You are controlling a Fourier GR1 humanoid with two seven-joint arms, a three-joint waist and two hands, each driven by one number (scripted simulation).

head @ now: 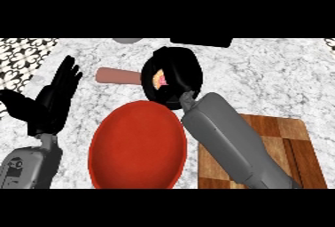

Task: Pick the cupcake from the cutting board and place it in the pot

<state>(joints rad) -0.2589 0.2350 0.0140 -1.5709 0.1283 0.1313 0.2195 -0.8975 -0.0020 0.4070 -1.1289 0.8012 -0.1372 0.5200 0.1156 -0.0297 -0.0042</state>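
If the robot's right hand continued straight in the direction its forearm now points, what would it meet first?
The right hand already sits over the black pot with the pink cupcake visible inside. Going further up-left, it would probably meet the pot's wooden handle; depth is unclear.

White-grey marbled counter (274, 75) is carrying everything, running edge to edge, with a black-and-white patterned strip showing past its upper left corner. Sitting directly on it: a big red plate (137, 146) at lower centre, a checkered wooden cutting board (288, 146) just right of the plate and partly hidden by a grey forearm, and a black pot (186, 66) with a brown handle sticking out left, lying above the plate. A grey round thing (126, 40) and a black thing (201, 42) are getting cut off at the far edge.
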